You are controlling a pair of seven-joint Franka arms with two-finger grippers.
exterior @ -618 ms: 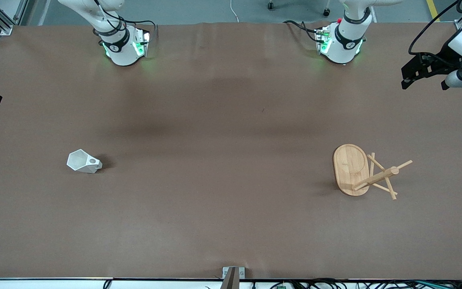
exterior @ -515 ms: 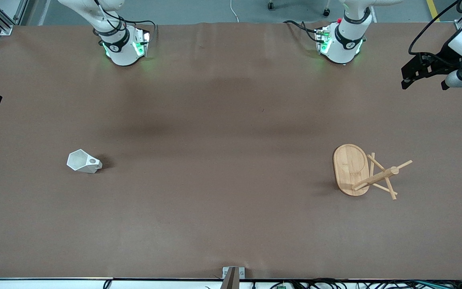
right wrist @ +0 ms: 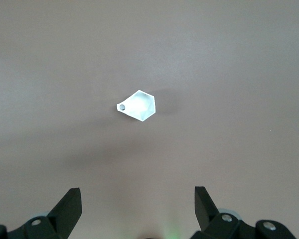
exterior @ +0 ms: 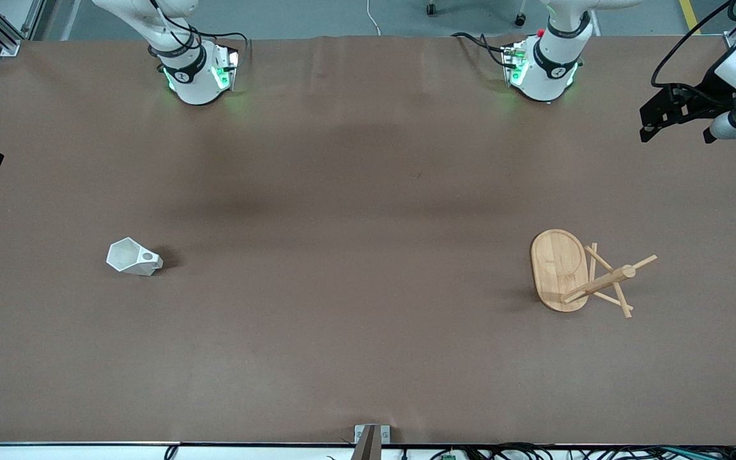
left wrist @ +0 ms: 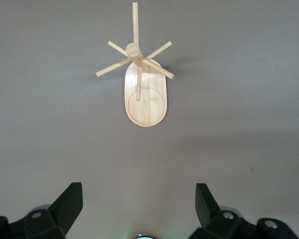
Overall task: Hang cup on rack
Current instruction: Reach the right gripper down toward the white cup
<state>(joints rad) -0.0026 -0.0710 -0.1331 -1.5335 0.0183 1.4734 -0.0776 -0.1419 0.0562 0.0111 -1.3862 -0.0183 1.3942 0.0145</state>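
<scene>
Overhead, we see a wide brown table [exterior: 368,358] whose covering shows faint creases and soft shadows; grey floor runs along its edge by the arm bases. Taking the rack [exterior: 559,271] as landmark: it stands toward the left arm's end, oval base flat, post and pegs leaning over it. The cup [exterior: 133,257] lies on its side well apart from the rack, toward the right arm's end. Our left gripper [left wrist: 138,204] hangs high above the rack, fingers spread wide, holding nothing. Our right gripper [right wrist: 137,204] hangs above the cup, likewise spread and holding nothing.
</scene>
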